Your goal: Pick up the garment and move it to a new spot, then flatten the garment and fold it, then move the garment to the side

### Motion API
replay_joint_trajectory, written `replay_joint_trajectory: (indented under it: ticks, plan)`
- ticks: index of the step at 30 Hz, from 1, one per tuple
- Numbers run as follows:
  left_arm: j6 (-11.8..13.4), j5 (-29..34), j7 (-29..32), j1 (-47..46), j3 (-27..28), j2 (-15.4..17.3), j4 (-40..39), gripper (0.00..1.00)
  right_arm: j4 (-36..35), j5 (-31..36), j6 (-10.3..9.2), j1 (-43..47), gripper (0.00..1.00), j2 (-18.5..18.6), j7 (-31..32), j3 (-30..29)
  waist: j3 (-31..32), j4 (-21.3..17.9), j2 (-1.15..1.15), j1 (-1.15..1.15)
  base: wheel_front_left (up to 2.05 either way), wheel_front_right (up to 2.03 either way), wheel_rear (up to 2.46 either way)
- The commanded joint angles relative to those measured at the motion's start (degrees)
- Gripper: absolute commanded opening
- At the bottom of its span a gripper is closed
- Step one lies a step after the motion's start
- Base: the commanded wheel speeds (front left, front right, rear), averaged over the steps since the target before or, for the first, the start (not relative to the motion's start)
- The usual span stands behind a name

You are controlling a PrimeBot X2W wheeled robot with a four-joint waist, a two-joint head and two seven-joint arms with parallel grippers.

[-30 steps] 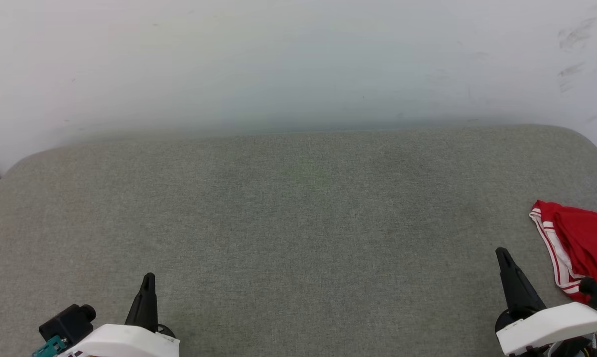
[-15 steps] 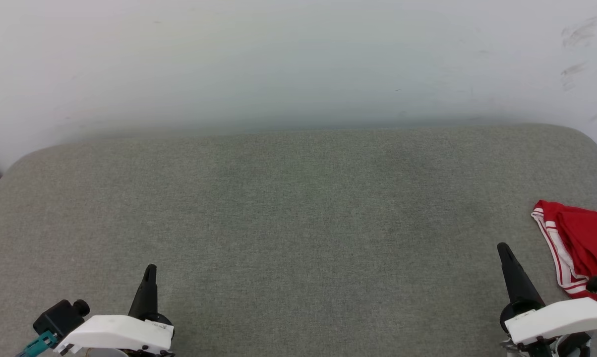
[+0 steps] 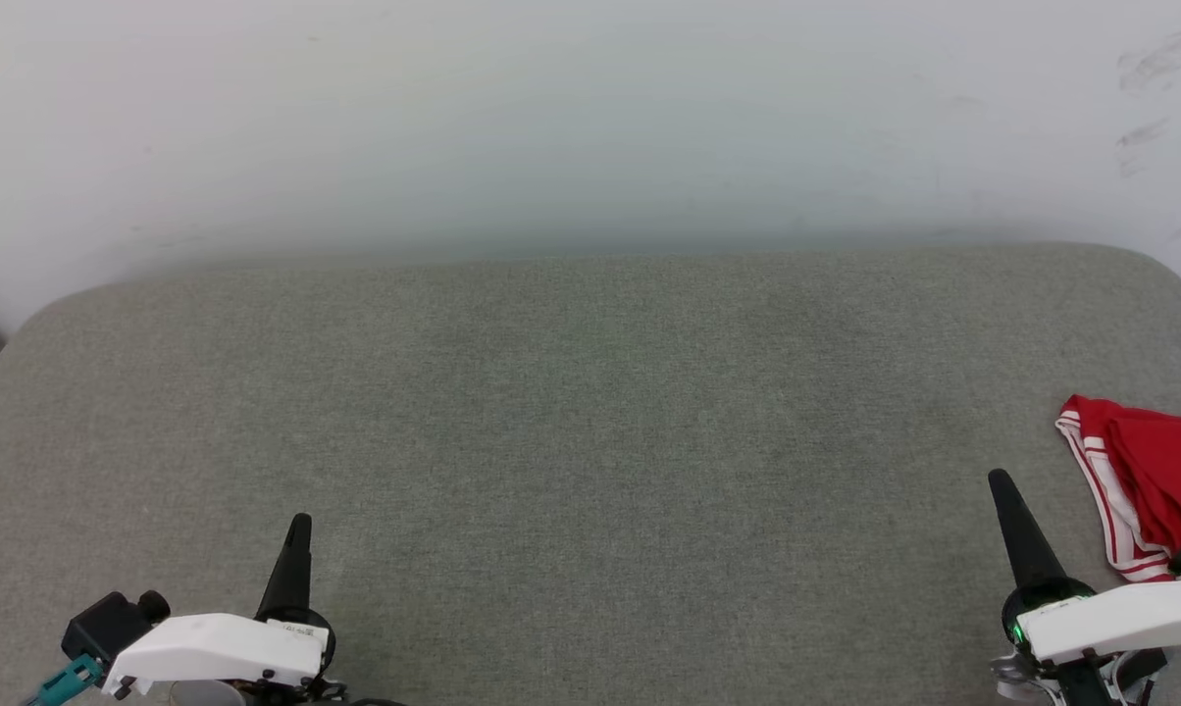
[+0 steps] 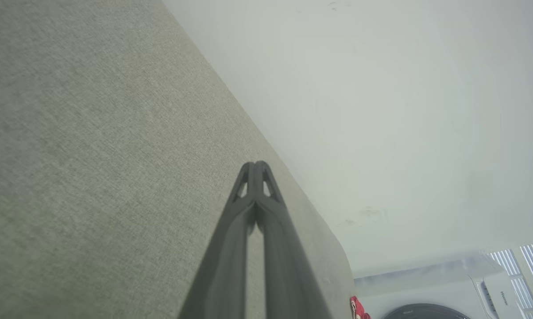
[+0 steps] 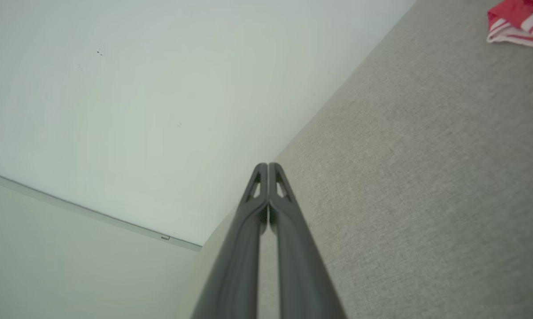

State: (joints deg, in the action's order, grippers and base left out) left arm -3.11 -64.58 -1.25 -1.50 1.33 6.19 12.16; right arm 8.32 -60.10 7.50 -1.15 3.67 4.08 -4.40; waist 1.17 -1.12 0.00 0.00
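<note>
1. Garment [image 3: 1155,471] lay bunched at the grey fabric counter's [image 3: 590,441] right edge, just beyond the right gripper [image 3: 998,482].
2. Right gripper and left gripper [image 3: 300,522] were both closed and empty.
3. Scene fitted either a shirt awaiting pickup or one already set aside; folds could not be judged.

Domestic room, probably a laundry area. A padded grey fabric surface [image 3: 590,412] lies beneath the left fingers [image 4: 233,248] and ends ahead of them at a scuffed white wall [image 3: 590,118]. To the right of those fingers stand a white front-loading washing machine [image 4: 443,283] and slatted window blinds [image 4: 530,261].
</note>
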Motion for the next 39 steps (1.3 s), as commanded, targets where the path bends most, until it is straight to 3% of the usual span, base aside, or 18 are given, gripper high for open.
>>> replay_joint_trajectory:
  ticks: [1,39]
  plan:
    - [-0.5,-1.3,0.3,-1.4,0.5,-0.2,-0.3,0.00,-0.1,-1.6,0.00,-1.3,0.00,-0.1,0.1,-0.2,0.0,0.0,0.00,0.00,0.00,0.00,0.00]
    - [-3.1,-18.5,5.3,-3.9,3.7,-2.2,1.2,0.00,3.7,-21.5,-0.01,-4.0,0.00,-0.6,1.7,-1.5,-0.8,0.7,0.00,0.00,0.00,0.00,0.00]
